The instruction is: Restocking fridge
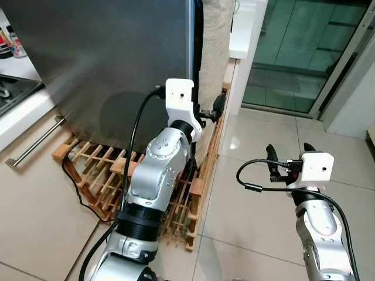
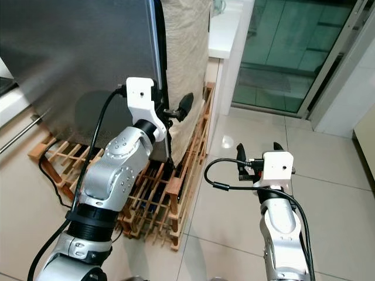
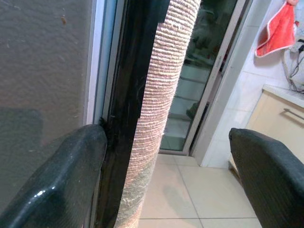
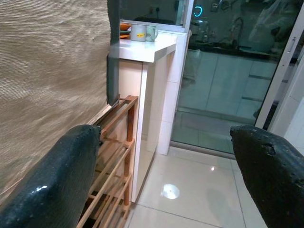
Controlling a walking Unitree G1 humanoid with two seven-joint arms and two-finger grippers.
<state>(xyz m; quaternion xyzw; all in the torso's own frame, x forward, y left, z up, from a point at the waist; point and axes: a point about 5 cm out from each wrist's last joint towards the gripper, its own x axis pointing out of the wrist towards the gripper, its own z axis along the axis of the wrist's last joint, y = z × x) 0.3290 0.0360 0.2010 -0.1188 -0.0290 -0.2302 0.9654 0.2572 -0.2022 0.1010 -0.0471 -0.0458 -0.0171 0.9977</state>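
Observation:
The fridge stands ahead with a grey steel door (image 1: 117, 64). A beige woven cover (image 1: 214, 52) hangs on its side, with a dark seam (image 3: 126, 95) between the two. My left gripper (image 1: 208, 112) is open at the door's right edge, low down. One of its fingers (image 3: 61, 175) rests against the seam, and the other (image 3: 270, 171) stands out past the woven cover. To the right, over the tiled floor, my right gripper (image 1: 290, 153) is open and holds nothing. It points towards the glass sliding door.
The fridge rests on a wooden slatted rack (image 1: 99, 170), with a black cable (image 1: 73, 175) looped on it. A cabinet with a bar handle (image 1: 35, 143) is at the left. A white counter (image 4: 147, 47) and a glass sliding door (image 1: 293, 52) lie to the right.

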